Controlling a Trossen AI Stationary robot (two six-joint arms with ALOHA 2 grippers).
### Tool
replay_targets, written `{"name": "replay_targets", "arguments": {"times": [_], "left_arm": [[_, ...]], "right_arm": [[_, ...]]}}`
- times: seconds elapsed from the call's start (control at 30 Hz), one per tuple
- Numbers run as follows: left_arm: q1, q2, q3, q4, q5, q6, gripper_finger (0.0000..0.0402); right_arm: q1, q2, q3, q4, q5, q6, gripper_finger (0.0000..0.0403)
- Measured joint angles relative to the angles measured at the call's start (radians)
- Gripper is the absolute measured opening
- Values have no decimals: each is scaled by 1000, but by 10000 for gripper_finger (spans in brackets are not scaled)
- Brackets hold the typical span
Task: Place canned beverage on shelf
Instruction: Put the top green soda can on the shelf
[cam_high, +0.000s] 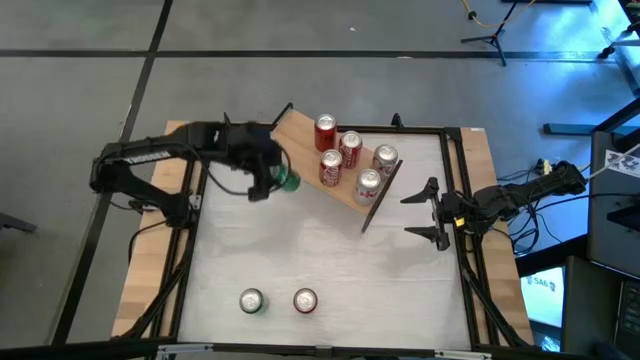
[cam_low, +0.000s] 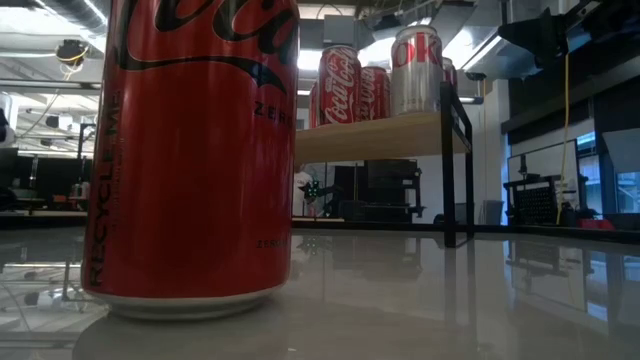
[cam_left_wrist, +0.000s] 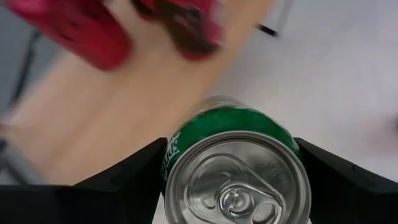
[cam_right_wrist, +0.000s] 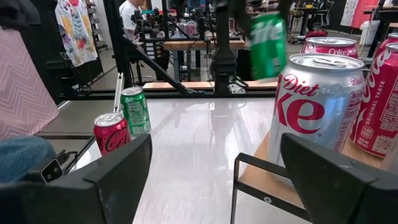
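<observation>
- Seen from my high view, the table (cam_high: 330, 250) is a pale sheet in a black frame, with an arm reaching in from each side.
- I see the shelf (cam_high: 305, 150) slanting across the far middle of the table, its bare end nearer the left arm.
- I count five cans upright on the shelf: three red ones (cam_high: 326, 130) towards its middle and two silver Diet Coke cans (cam_high: 385, 158) at the end nearer the right arm. In the low view they stand in a row on the board (cam_low: 380, 135) above its black legs.
- Left gripper (cam_high: 272, 178) is just off the bare end of the shelf; I read it as clamped on the green can (cam_high: 288, 181).
- In my left wrist view the green can (cam_left_wrist: 236, 180) sits between both fingers (cam_left_wrist: 118, 183), its silver top facing the camera, the wood of the shelf behind it and bare table beside.
- From the right wrist view the green can (cam_right_wrist: 267, 37) hangs clear above the table, near the shelf end.
- Right gripper (cam_high: 432, 212) waits at the right edge of the table, well apart from the cans; I see its fingers (cam_right_wrist: 93, 180) spread with nothing between them.
- Two more cans stand on the near side of the table, touching nothing: a green-and-silver one (cam_high: 251, 300) and a red one (cam_high: 305, 300).
</observation>
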Motion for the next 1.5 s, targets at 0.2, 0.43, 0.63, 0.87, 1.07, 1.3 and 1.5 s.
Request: {"name": "replay_targets", "arguments": {"times": [0.2,0.43,0.63,0.87,1.07,1.3,1.5], "left_arm": [[135,92,118,1,-21,91,287],[278,251,230,-37,-20,168,287],[344,357,333,-113,6,193,287],[371,383,380,-141,86,192,287],[372,382,432,-246,97,185,287],[372,381,455,-283,96,166,287],[369,381,451,-302,98,165,287]], "right_arm": [[0,0,0,0,0,0,349],[0,0,0,0,0,0,349],[0,0,0,0,0,0,349],[0,0,0,0,0,0,349],[0,0,0,0,0,0,349],[0,0,0,-1,0,0,349],[0,0,0,-1,0,0,349]]}}
